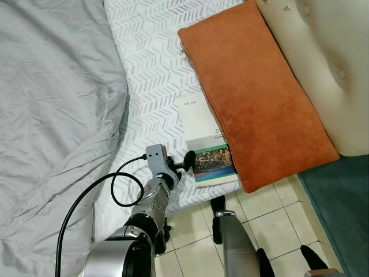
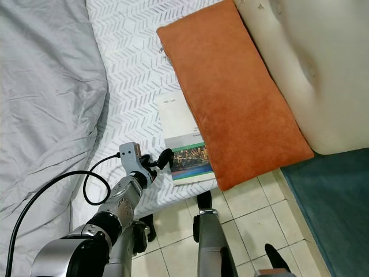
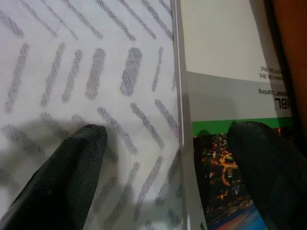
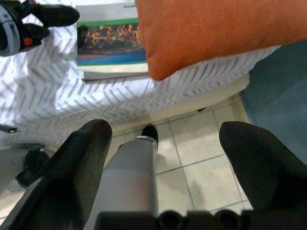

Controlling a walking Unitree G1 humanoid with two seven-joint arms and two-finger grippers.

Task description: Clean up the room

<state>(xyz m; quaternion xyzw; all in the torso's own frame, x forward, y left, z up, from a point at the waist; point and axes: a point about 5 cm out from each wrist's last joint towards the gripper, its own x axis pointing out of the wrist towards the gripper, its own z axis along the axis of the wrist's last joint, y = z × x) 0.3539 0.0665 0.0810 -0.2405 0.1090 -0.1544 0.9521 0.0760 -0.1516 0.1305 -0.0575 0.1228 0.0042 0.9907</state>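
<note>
Silver arms (image 1: 151,203) (black cable (image 1: 86,196)), black fingers (image 3: 62,182)

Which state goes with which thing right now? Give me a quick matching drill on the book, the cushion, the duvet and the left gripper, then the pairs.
1. book
2. orange cushion
3. grey duvet
4. left gripper

A. crumpled over the robot's left side of the bed
B. open, fingers straddling the book's edge
C. lying partly on top of the book
D. flat on the patterned sheet, near the bed's edge

Pairs: 1-D, 2-C, 3-A, 4-B
</note>
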